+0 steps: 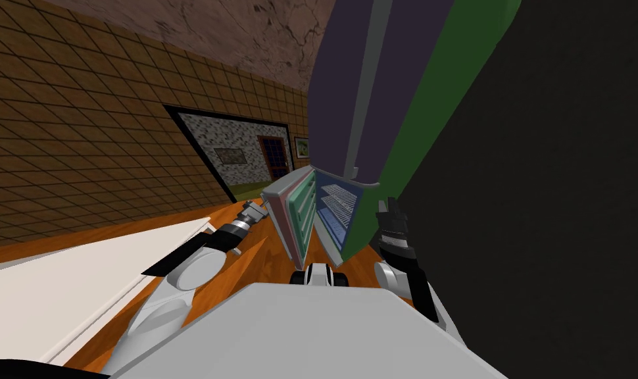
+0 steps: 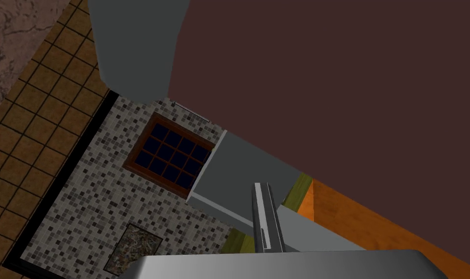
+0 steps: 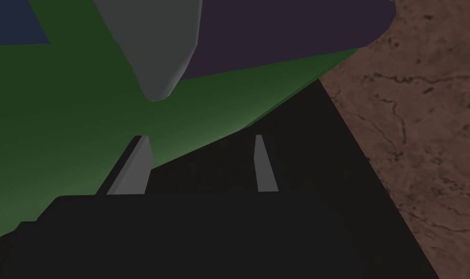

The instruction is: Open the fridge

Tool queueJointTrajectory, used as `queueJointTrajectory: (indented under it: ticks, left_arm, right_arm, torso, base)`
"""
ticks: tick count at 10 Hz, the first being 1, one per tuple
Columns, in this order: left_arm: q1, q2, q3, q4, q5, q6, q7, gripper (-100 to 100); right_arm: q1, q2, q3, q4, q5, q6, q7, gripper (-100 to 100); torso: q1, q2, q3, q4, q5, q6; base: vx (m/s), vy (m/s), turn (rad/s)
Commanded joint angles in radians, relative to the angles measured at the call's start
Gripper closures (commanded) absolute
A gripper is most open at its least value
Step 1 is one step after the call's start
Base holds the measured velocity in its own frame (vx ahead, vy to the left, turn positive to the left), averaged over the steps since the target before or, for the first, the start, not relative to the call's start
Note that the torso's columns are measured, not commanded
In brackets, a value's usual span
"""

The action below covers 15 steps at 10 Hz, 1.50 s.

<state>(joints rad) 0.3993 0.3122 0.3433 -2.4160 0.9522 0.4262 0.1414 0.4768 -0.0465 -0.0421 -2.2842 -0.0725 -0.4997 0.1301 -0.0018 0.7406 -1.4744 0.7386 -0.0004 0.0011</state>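
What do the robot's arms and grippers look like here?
Both arms have white, rounded shells with black joints and ribbed black-and-grey wrists: left arm, right arm. The left gripper and right gripper each carry two thin, light grey, blade-like fingers. No cables or markings show.

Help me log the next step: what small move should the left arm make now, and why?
Probably draw the left gripper a little outward from the fridge, swinging its lower door wider. That door stands ajar with wire shelves showing, and the gripper is beside its outer edge; the right gripper hangs open by the green side.
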Motion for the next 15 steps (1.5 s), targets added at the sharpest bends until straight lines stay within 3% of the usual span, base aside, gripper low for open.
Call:
queueJointTrajectory:
  ticks: [1, 3, 4, 6, 7, 8, 10, 15]
  left_arm:
    - [-0.012, 0.005, -0.019, 0.010, 0.002, -0.007, -0.007, -100]
    - [-0.012, 0.005, -0.019, 0.012, 0.001, -0.010, -0.009, -100]
    - [-0.003, 0.010, 0.003, -0.019, 0.014, 0.013, 0.007, -100]
    - [-0.005, 0.010, 0.009, -0.018, 0.014, 0.003, 0.004, -100]
    - [-0.006, 0.008, -0.005, -0.009, 0.010, 0.005, 0.002, 100]
    - [-0.008, 0.010, 0.003, -0.009, 0.012, 0.002, 0.003, 100]
    - [-0.017, 0.021, -0.013, -0.008, 0.022, 0.003, 0.000, 100]
    - [-0.037, 0.050, -0.049, -0.009, 0.049, 0.003, -0.005, 100]
  right_arm:
    - [0.000, 0.000, 0.000, 0.000, 0.000, 0.000, 0.000, 0]
    - [0.000, 0.000, -0.001, 0.000, 0.000, 0.000, 0.000, 0]
    - [0.000, 0.000, 0.000, 0.000, 0.000, 0.000, 0.000, 0]
    - [0.001, 0.000, 0.000, 0.000, 0.000, 0.000, 0.000, 0]
    - [0.000, 0.000, 0.000, 0.000, 0.000, 0.000, 0.000, 0]
    - [0.000, 0.000, 0.000, 0.000, 0.000, 0.000, 0.000, 0]
    - [0.000, -0.001, -0.001, 0.000, 0.000, 0.000, 0.000, 0]
    - [0.001, -0.001, -0.001, 0.000, 0.000, 0.000, 0.000, 0]
  torso:
    - [0.002, -0.002, -0.001, 0.000, 0.001, -0.002]
    - [0.010, -0.004, -0.003, -0.002, 0.003, 0.000]
    - [0.000, -0.003, -0.002, -0.001, 0.000, -0.001]
    - [-0.008, -0.004, -0.001, -0.004, -0.001, 0.003]
    - [-0.007, -0.003, -0.001, -0.003, -0.001, 0.003]
    - [-0.002, -0.002, -0.001, -0.001, -0.001, 0.002]
    - [0.015, -0.004, -0.002, -0.001, 0.004, -0.001]
    - [0.002, -0.004, -0.002, -0.001, 0.000, -0.001]
  base:
    - [0.011, 0.094, -0.055]
    - [-0.001, 0.152, -0.057]
    - [0.042, -0.002, 0.160]
    - [0.021, -0.009, 0.096]
    - [-0.016, 0.010, -0.077]
    - [-0.011, 0.006, -0.024]
    - [0.021, 0.259, -0.088]
    - [0.041, 0.315, -0.103]
